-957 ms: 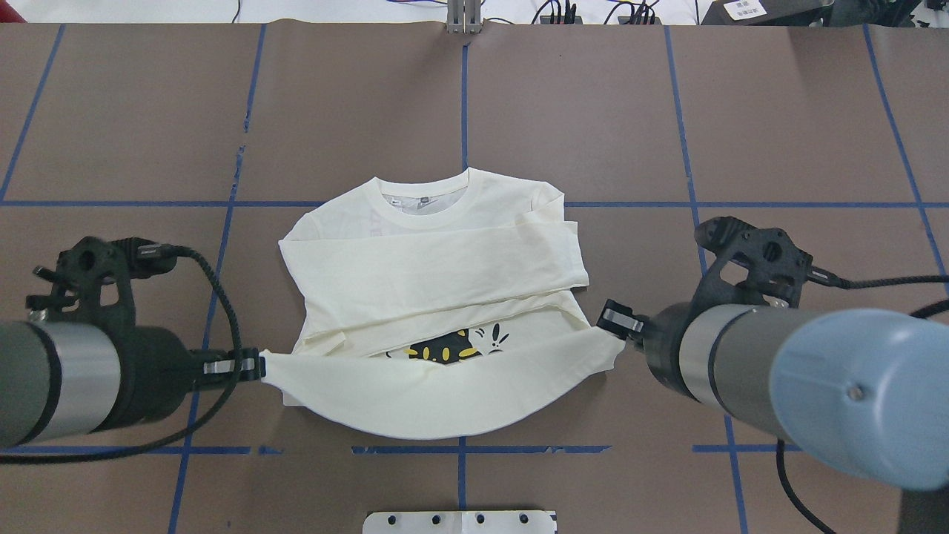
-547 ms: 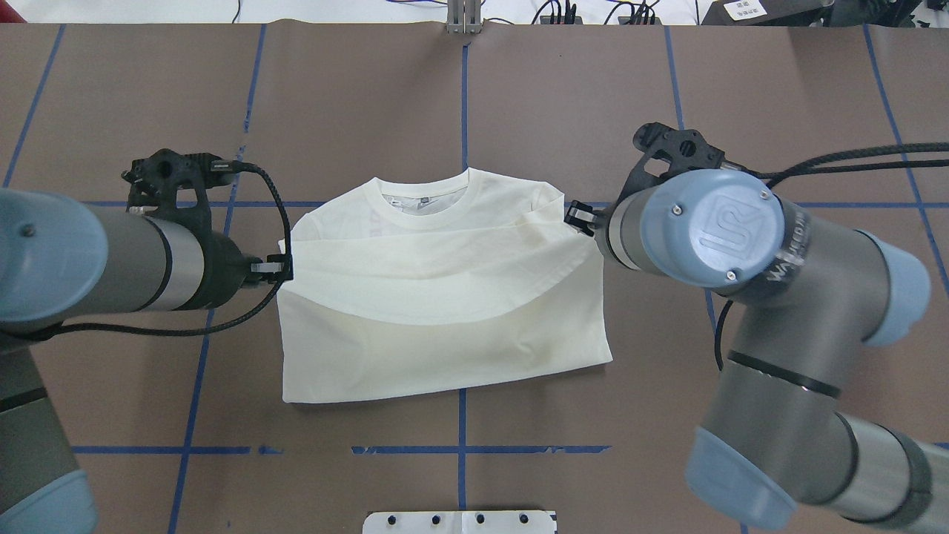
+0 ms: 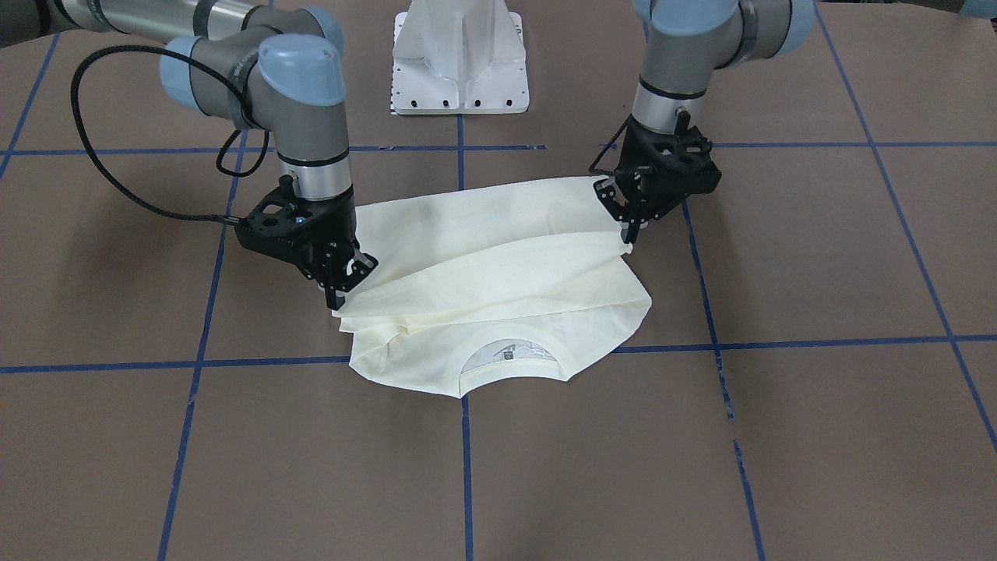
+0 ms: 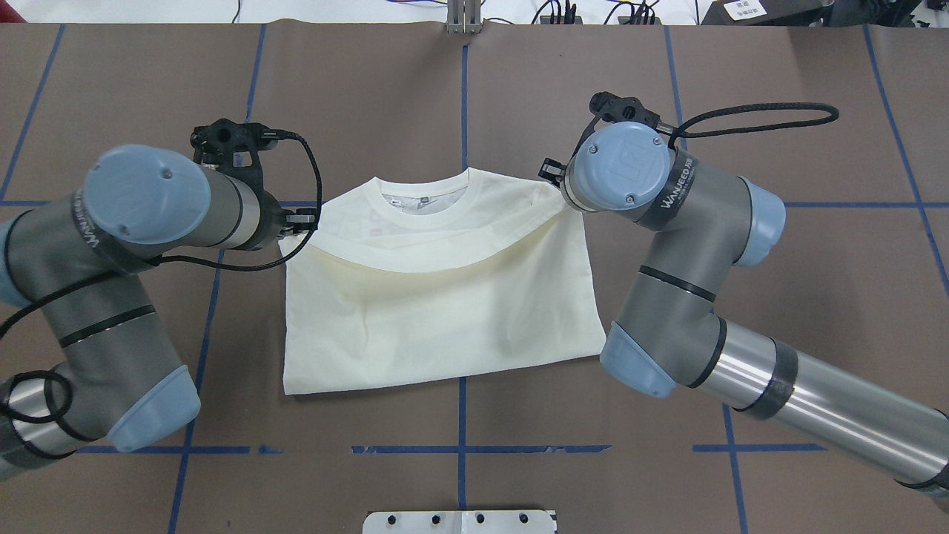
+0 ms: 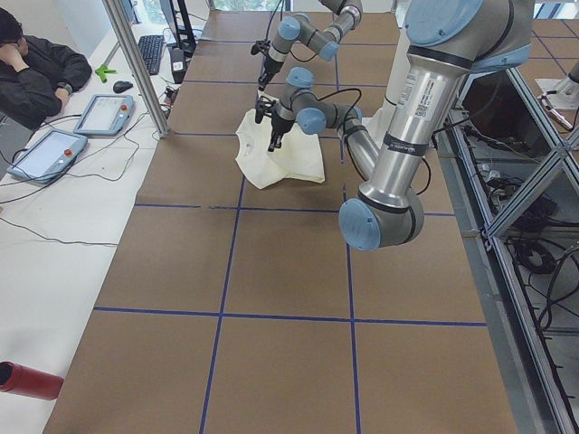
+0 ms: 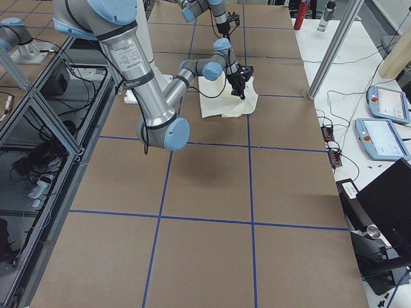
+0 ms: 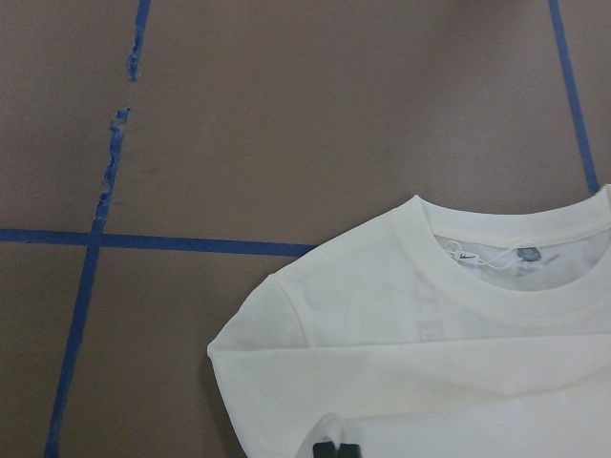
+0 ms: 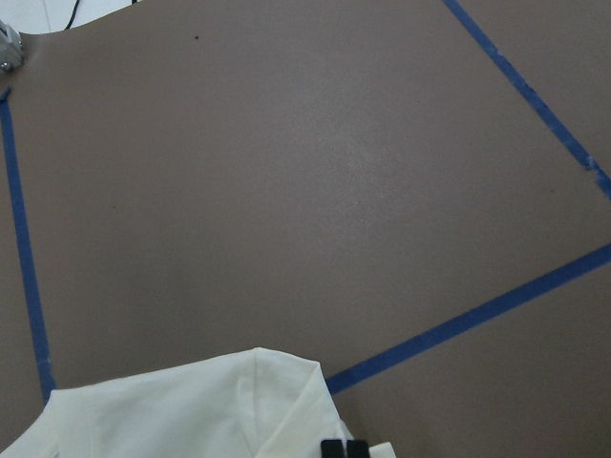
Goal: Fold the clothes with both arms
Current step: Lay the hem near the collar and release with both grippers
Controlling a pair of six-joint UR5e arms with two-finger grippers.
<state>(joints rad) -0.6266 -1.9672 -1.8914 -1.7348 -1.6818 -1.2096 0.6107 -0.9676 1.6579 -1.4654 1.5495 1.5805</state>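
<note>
T-shirt (image 3: 498, 269) in left pincer (image 3: 628, 232), right pincer (image 3: 337, 299)

Cream shirt (image 4: 437, 311). Brown table (image 4: 578, 89), gridded with blue tape (image 4: 465, 96). Left arm (image 4: 111, 289) and right arm (image 4: 675, 252) in grey and silver, with light blue caps (image 4: 144, 193). Left gripper (image 3: 629, 232) and right gripper (image 3: 340, 298) black. White base (image 3: 461, 70) dotted with dark holes (image 3: 445, 103).

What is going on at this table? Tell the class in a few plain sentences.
A cream T-shirt is being folded in half on the brown table. The left gripper and the right gripper each pinch one corner of the shirt's bottom edge and hold it over the chest, just short of the collar. The edge sags between them and is not yet released.
</note>
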